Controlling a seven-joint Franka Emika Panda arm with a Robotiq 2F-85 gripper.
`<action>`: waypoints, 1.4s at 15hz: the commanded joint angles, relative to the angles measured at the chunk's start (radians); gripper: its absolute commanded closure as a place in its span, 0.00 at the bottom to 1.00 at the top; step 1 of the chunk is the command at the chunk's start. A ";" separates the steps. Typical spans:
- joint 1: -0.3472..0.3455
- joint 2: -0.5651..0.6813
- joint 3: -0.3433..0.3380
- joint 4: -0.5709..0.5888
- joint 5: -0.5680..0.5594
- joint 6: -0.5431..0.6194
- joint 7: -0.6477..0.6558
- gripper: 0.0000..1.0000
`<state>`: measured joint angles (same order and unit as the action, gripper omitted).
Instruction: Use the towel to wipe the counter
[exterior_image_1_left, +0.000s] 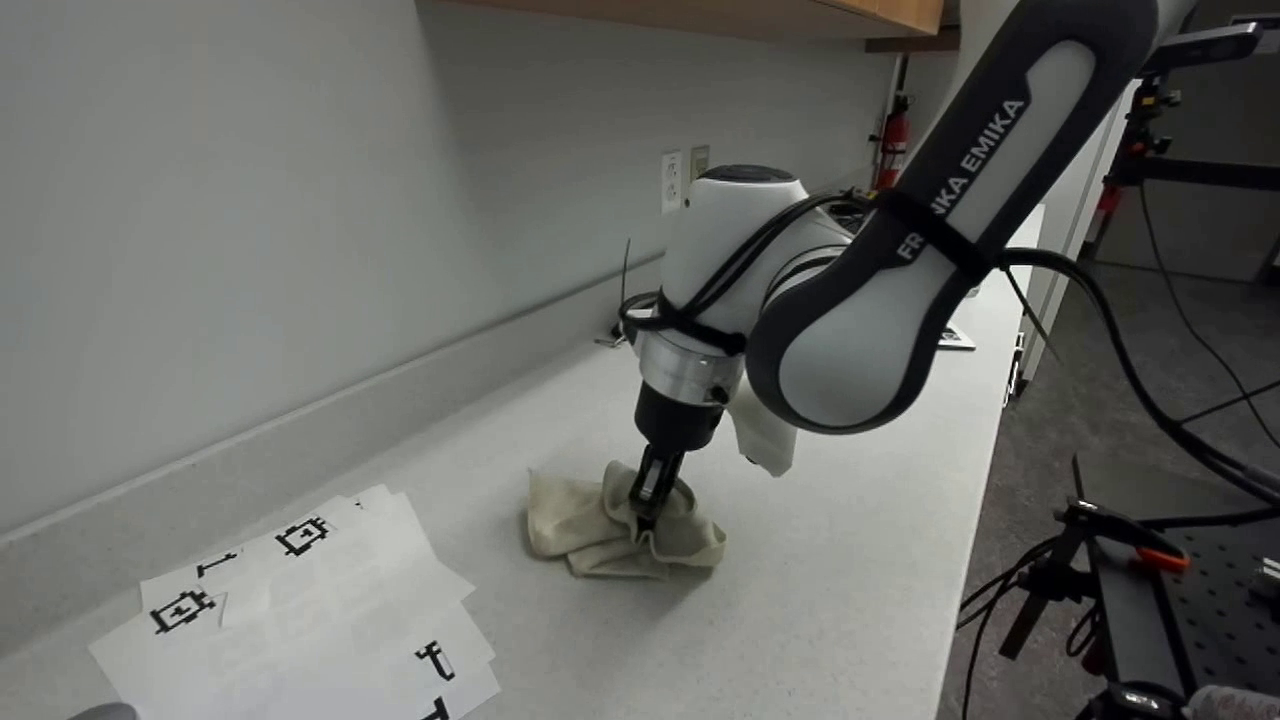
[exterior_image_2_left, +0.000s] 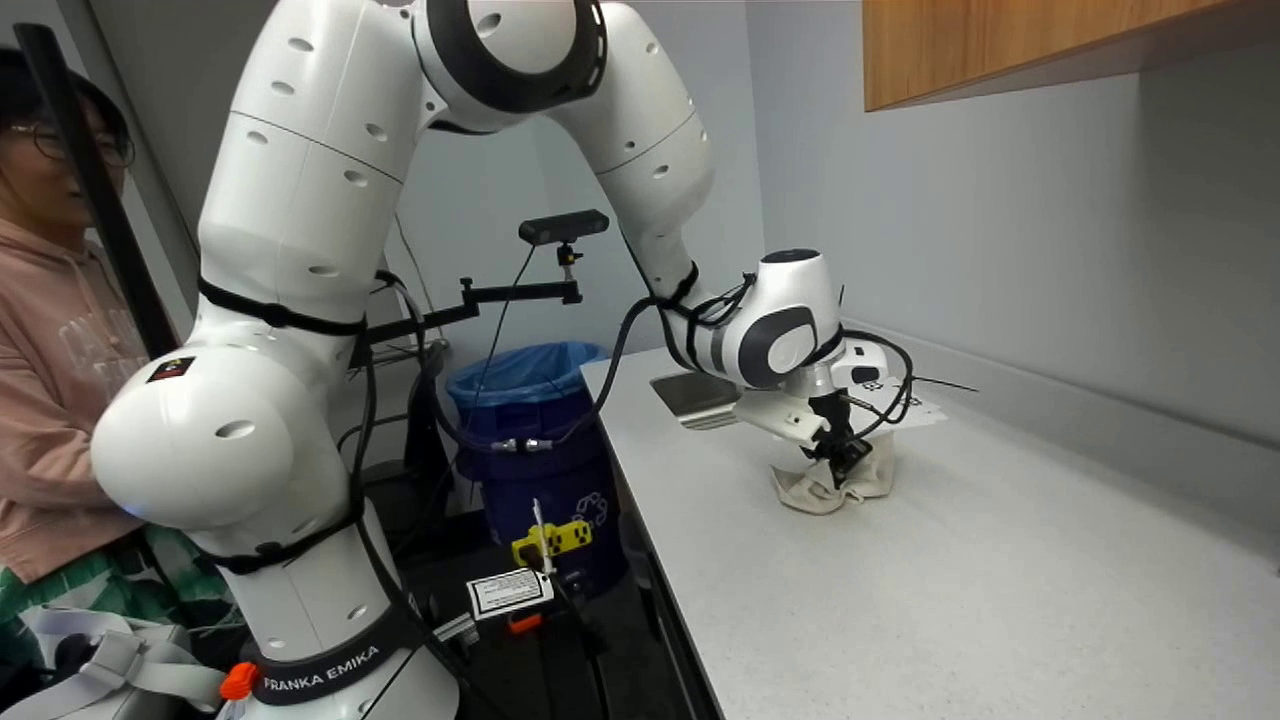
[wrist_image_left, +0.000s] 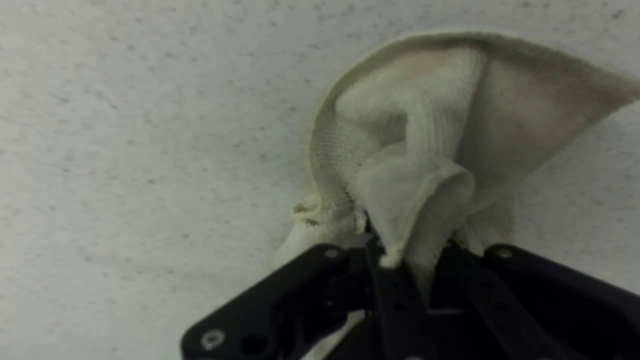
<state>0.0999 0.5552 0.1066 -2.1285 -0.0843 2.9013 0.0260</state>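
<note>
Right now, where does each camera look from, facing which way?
An exterior view: near the paper sheets, facing along the counter, wall at picture left; forearm, wrist and hand show.
An exterior view: near the arm's lower part, facing along the counter, wall at picture right; most of the arm and a person show.
Wrist view: on the wrist, facing down onto the towel; the hand shows at bottom.
Both exterior views share hand, towel and sheets, facing roughly opposite ways.

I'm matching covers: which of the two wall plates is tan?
In an exterior view, the wall plate farther from the camera; the nearer outlet plate is white.
</note>
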 joint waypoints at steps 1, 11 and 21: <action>-0.016 0.070 0.054 0.066 0.026 -0.045 -0.075 0.98; -0.015 0.012 -0.083 0.014 -0.004 -0.032 -0.033 0.98; -0.011 -0.079 -0.290 -0.139 -0.010 0.078 0.073 0.98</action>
<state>0.0842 0.5263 -0.1341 -2.1828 -0.0852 2.9331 0.0518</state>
